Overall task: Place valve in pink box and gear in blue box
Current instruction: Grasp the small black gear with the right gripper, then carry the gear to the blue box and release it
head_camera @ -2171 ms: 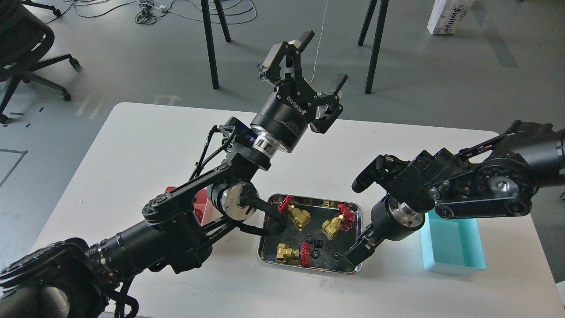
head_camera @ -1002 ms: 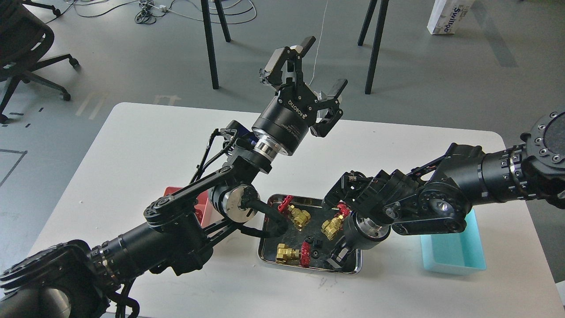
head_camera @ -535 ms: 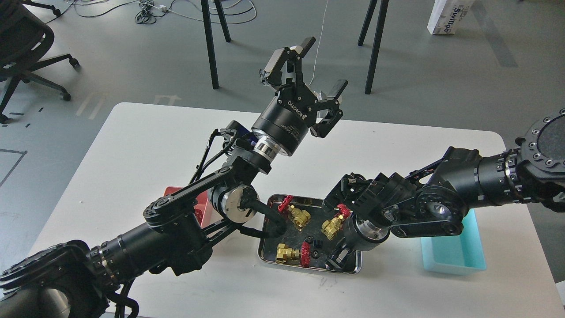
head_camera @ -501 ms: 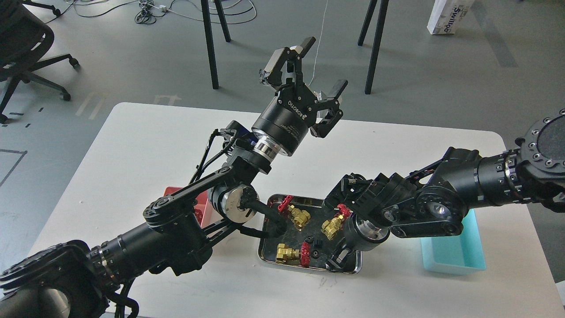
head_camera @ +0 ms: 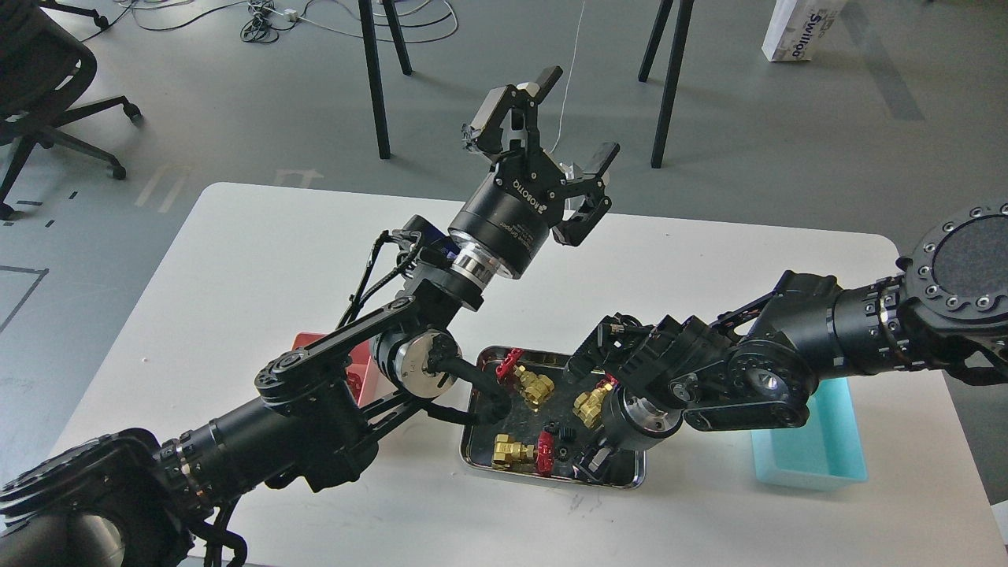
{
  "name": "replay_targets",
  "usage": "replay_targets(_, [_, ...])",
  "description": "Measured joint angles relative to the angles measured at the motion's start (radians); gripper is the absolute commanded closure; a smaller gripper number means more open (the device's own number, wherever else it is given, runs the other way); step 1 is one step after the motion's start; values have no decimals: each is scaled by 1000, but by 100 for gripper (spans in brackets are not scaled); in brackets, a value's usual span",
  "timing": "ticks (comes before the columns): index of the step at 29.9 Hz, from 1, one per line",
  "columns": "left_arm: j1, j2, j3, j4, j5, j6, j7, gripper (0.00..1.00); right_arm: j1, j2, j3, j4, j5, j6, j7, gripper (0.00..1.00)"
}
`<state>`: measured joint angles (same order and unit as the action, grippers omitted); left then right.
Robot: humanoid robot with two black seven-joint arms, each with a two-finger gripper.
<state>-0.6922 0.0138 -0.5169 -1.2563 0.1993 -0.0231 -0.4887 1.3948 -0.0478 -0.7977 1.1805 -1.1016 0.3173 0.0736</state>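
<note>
Three brass valves with red handwheels lie in the steel tray: one at the back left, one at the back right, one at the front. Tiny black gears lie between them. My right gripper reaches down into the tray's front right corner, close to the gears; its fingers are dark and I cannot tell them apart. My left gripper is open and empty, held high above the table's far side. The pink box is mostly hidden behind my left arm. The blue box stands empty at the right.
My left forearm and elbow hang over the tray's left edge and the pink box. My right arm crosses above the blue box's left side. Chair and table legs stand on the floor beyond the white table.
My right arm has swung left and lowered its gripper from beside the tray into the tray's front right corner. My left arm has barely moved and stays open.
</note>
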Motion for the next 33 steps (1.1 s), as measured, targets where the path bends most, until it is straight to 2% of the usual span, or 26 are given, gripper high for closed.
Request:
replay_targets(3, [0, 0, 0, 0, 0, 0, 0, 1, -1, 0, 0, 0, 0, 0, -1, 69])
replay_targets(7, [0, 0, 0, 1, 0, 0, 0, 1, -1, -3, -1, 3, 0, 1, -1, 83])
replay_targets(21, [0, 0, 0, 3, 0, 0, 0, 1, 57, -58, -1, 37, 25, 1, 2, 85])
replay_targets(28, [0, 0, 0, 5, 0, 0, 0, 1, 196, -243, 82, 160, 109, 1, 4, 85])
replay_targets(33, [-1, 0, 0, 6, -1, 0, 0, 1, 245, -494, 118, 225, 123, 1, -3, 85])
